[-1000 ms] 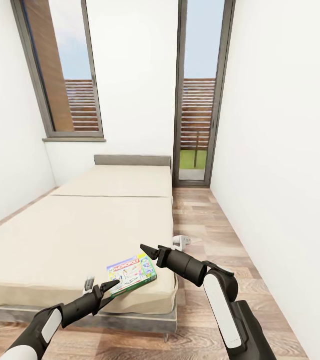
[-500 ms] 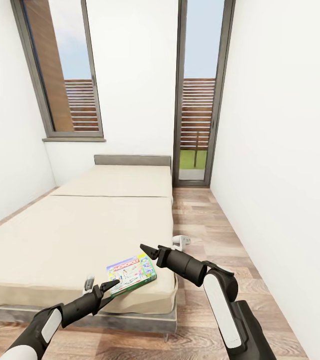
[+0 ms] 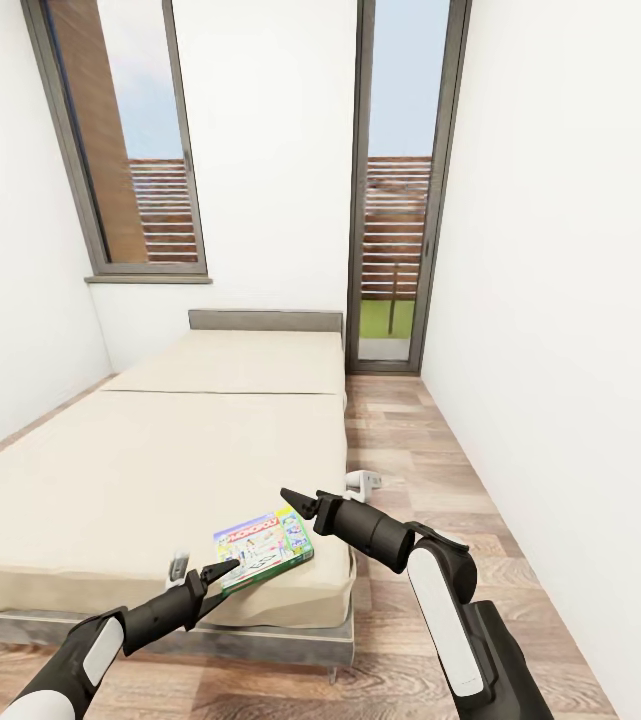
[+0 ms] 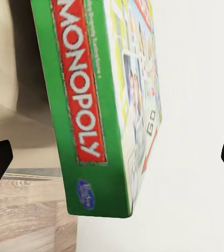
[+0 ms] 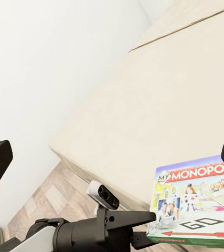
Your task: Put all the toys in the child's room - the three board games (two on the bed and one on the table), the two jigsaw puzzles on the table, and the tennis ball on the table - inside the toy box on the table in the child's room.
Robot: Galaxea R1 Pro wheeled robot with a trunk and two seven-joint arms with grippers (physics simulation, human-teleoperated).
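The left end effector, jaws spread and empty, sat at the near edge of the Monopoly box on the bed, nearer than the right.

The board game, low and centre in the head view, looks like printed card, smooth with a slight sheen, green-edged with red lettering. Under it the bed has a matt beige cloth mattress, faintly creased at its near corner, over a dull grey frame. The floor at lower right is wood plank, brown and softly glossy. The walls are flat matt white. Both arms wear smooth plastic, white shells over black.
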